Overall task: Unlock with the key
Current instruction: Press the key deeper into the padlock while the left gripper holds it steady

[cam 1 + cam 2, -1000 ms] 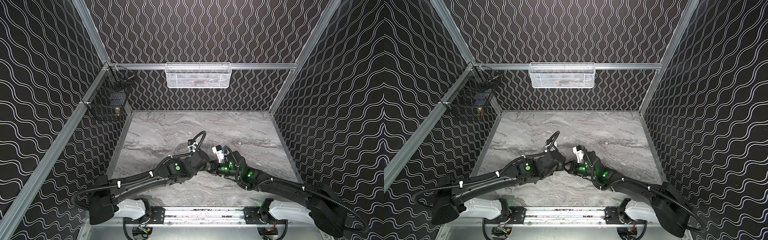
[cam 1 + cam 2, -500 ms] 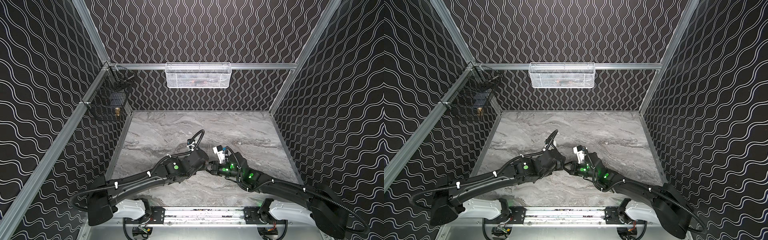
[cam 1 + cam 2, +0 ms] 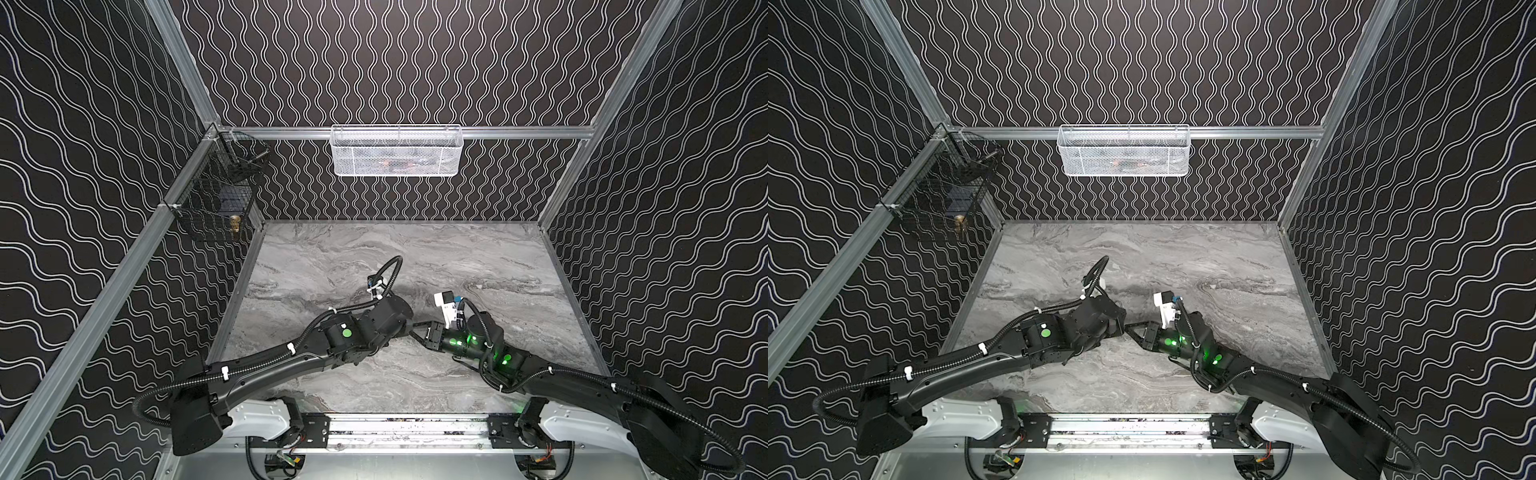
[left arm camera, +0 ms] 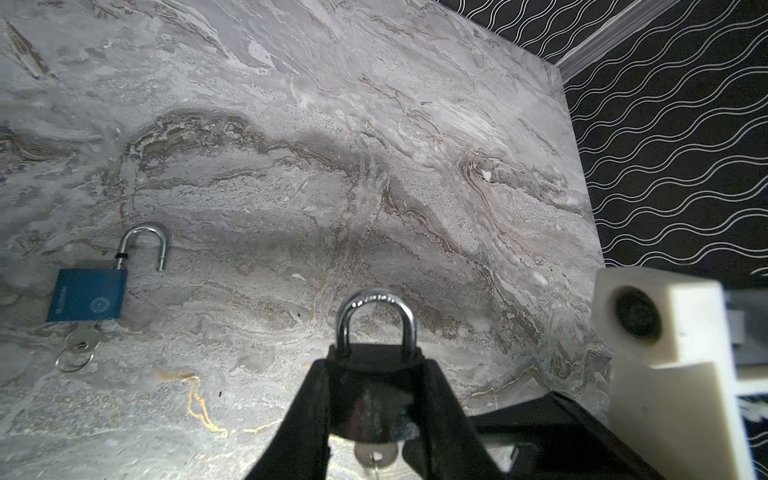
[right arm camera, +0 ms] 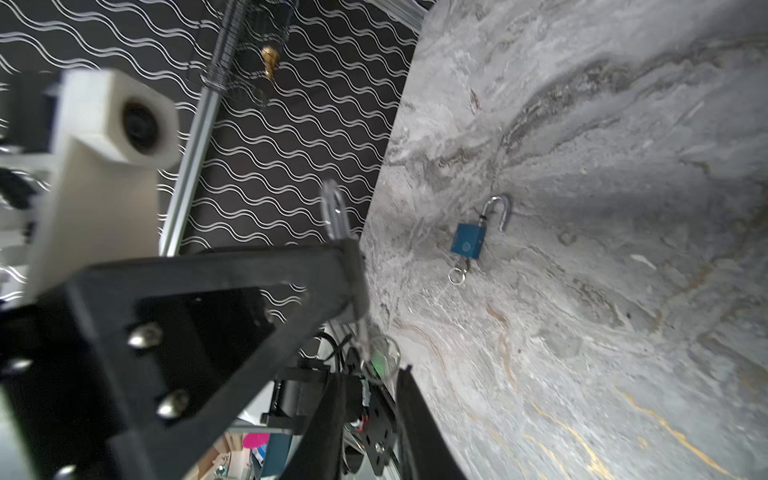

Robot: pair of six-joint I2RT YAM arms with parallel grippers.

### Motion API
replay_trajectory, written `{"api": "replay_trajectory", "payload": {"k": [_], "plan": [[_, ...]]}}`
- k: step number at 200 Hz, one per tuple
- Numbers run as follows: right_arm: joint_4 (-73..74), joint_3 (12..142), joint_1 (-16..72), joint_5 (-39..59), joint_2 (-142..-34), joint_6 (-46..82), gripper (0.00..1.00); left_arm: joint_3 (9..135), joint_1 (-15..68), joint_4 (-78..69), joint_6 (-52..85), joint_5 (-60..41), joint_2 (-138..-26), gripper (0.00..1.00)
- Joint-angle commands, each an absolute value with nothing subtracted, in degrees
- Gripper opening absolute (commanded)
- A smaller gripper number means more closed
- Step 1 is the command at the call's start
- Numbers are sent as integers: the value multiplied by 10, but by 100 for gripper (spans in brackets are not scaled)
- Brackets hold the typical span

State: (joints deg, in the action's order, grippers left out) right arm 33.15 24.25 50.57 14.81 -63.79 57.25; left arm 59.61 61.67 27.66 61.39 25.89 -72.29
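1. Left wrist view: black padlock (image 4: 374, 399), judged dense, rigid, slick; left gripper (image 4: 374, 374) jaws clamp its body over bench (image 3: 332, 257) centre.
2. Key (image 4: 376, 457) seated in keyhole; grasp its flat bow.
3. Right gripper (image 5: 370, 374), at padlock's 3 o'clock: jaws narrowly parted, empty.

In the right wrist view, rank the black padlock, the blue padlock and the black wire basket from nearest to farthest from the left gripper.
1. Black padlock: held in the left gripper.
2. Blue padlock: lying on the table.
3. Black wire basket: up on the side wall.
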Motion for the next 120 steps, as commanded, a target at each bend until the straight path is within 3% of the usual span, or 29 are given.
{"api": "replay_trajectory", "payload": {"k": [1, 120], "plan": [[326, 263, 509, 114, -639, 576, 25, 595, 616, 269, 624, 272, -720, 0], [366, 266, 532, 100, -682, 601, 16, 598, 616, 264, 626, 273, -718, 0]]}}
